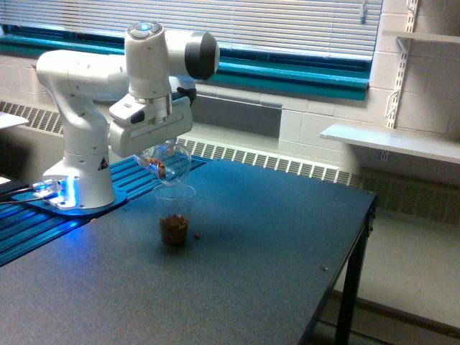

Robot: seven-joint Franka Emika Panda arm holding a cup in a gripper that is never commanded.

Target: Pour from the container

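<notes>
In the exterior view, a big white robot arm [108, 93] stands on a round base at the exterior view's left end of a dark table [251, 244]. Its gripper [159, 152] hangs over the table and holds the clear plastic jar [169, 163]. The jaws are shut on the jar, but the white hand block hides most of them. The jar is up in the air and tipped over, with its wide mouth pointing down. A few brown nut bits [161, 169] show through its wall. Right under the jar stands a clear plastic cup [175, 214] on the table. The jar is just above the cup's rim. Brown nut bits fill the bottom of the cup. One small brown bit [196, 234] lies on the table just beside the cup.
</notes>
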